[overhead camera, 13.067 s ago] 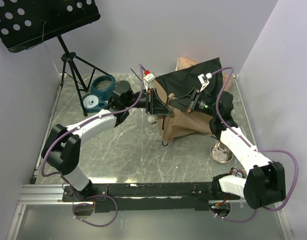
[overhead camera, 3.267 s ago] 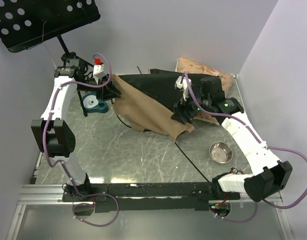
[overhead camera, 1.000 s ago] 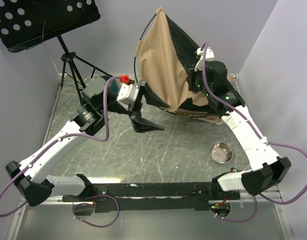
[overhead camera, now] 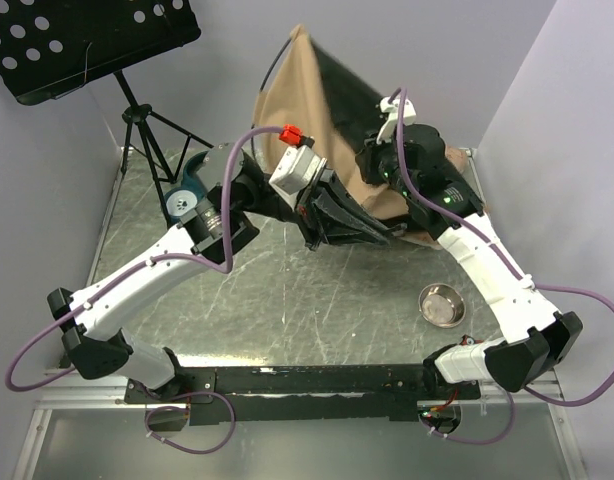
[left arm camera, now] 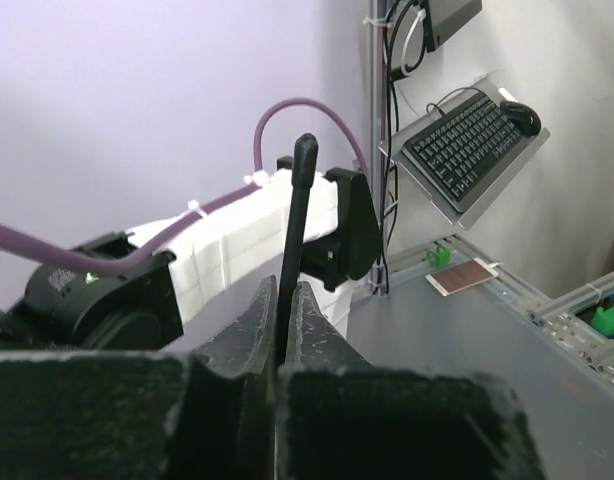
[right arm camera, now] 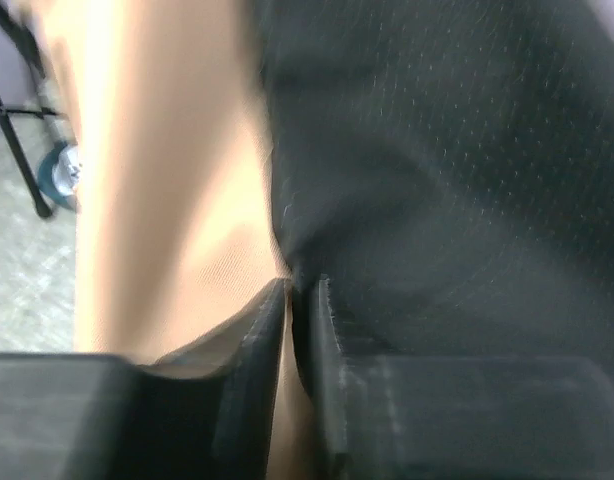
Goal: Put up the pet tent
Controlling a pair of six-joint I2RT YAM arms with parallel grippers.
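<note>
The pet tent (overhead camera: pixel 305 100) stands tilted at the back of the table, tan fabric to the left and its black base panel (overhead camera: pixel 349 88) to the right, with a thin black pole arching along its left edge. My left gripper (overhead camera: pixel 372 230) is up in front of the tent's near edge. In the left wrist view it (left arm camera: pixel 284 300) is shut on a thin black pole (left arm camera: pixel 294 215) that sticks up between the jaws. My right gripper (overhead camera: pixel 370 165) is against the tent's right side. In the right wrist view it (right arm camera: pixel 299 292) is opening at the fabric where tan (right arm camera: pixel 167 200) meets black (right arm camera: pixel 467 150).
A music stand (overhead camera: pixel 87 40) and its tripod stand at the back left. The blue double pet bowl (overhead camera: pixel 192 190) sits beside the left arm. A steel bowl (overhead camera: pixel 442 303) lies at the right. The plush cushion's edge (overhead camera: pixel 419 236) shows under the right arm. Walls close in on both sides.
My left arm has swung up and to the right, and its gripper is now in front of the tent and shut on a pole. The tent has leaned a little to the left.
</note>
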